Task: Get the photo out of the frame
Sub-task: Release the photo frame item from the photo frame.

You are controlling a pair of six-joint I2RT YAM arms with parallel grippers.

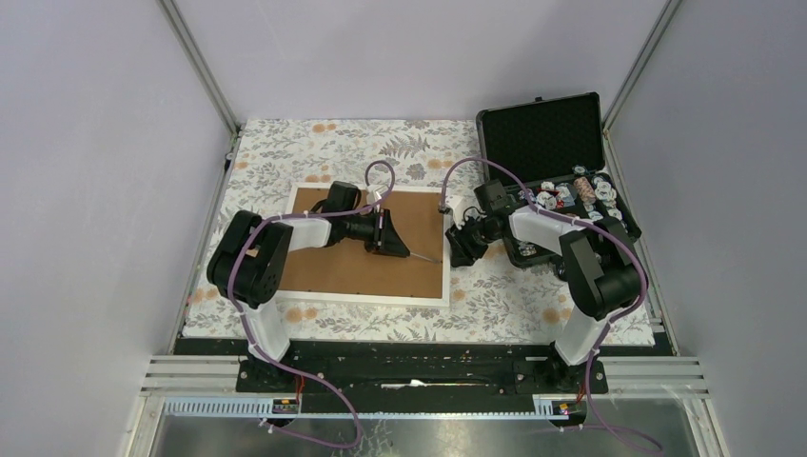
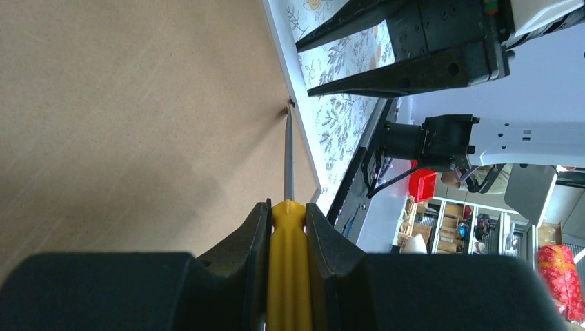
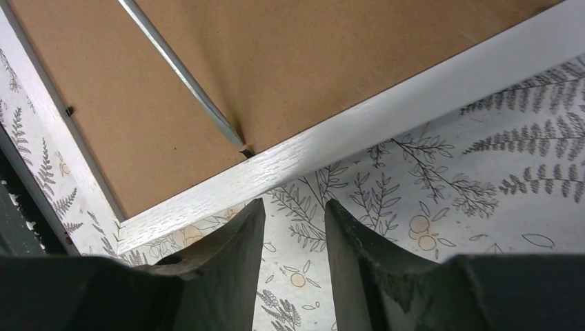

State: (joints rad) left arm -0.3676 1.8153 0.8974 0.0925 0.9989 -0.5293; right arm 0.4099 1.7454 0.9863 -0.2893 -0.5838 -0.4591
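Left end effector (image 2: 286, 205) clamped tight (right end effector (image 3: 294, 203) parted).

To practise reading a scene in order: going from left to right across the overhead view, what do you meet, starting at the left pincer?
Left pincer → screwdriver → right pincer → black case. The frame lies under the first two, so it is left out.

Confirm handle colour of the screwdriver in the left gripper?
Yellow, on the thin metal-shafted screwdriver in the left gripper. Shows best in the left wrist view.
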